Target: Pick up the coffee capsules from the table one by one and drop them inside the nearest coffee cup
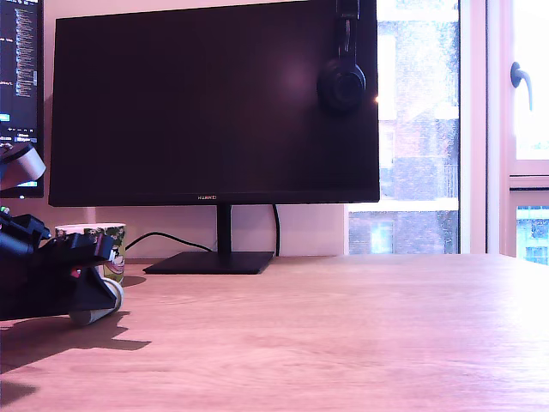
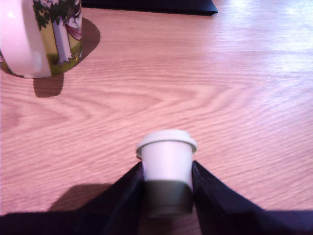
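A coffee capsule (image 2: 166,161), pale grey in this light with its wide rim pointing away from the wrist, sits between my gripper's (image 2: 167,171) two dark fingers (image 2: 212,196), which press on both its sides. In the exterior view the gripper (image 1: 90,299) is low over the table (image 1: 343,335) at the far left, and the capsule (image 1: 103,307) pokes out of it just above the wood. The coffee cup (image 1: 101,236), white with a green leafy print, stands right behind the gripper; in the wrist view the cup (image 2: 44,34) is a short way beyond the capsule, with its handle facing the camera.
A large dark monitor (image 1: 214,103) on a flat black stand (image 1: 210,262) fills the back of the desk, with headphones (image 1: 341,81) hung on its upper corner. A second lit screen (image 1: 19,86) is at the exterior view's left. A cable (image 1: 163,239) runs behind the cup.
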`<control>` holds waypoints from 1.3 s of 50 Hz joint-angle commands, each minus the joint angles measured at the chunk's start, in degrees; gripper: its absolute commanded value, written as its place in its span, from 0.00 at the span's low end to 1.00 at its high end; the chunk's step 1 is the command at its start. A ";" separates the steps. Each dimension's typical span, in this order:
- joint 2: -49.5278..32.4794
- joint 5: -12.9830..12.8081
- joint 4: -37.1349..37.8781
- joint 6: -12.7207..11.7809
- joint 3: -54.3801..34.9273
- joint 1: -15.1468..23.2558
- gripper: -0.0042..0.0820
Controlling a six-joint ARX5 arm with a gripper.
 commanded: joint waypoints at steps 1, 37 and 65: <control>0.48 0.07 0.52 0.70 -0.04 -0.09 0.13; -16.46 1.42 -1.46 2.43 0.09 1.64 0.13; -20.90 2.47 -22.36 10.14 15.78 13.97 0.13</control>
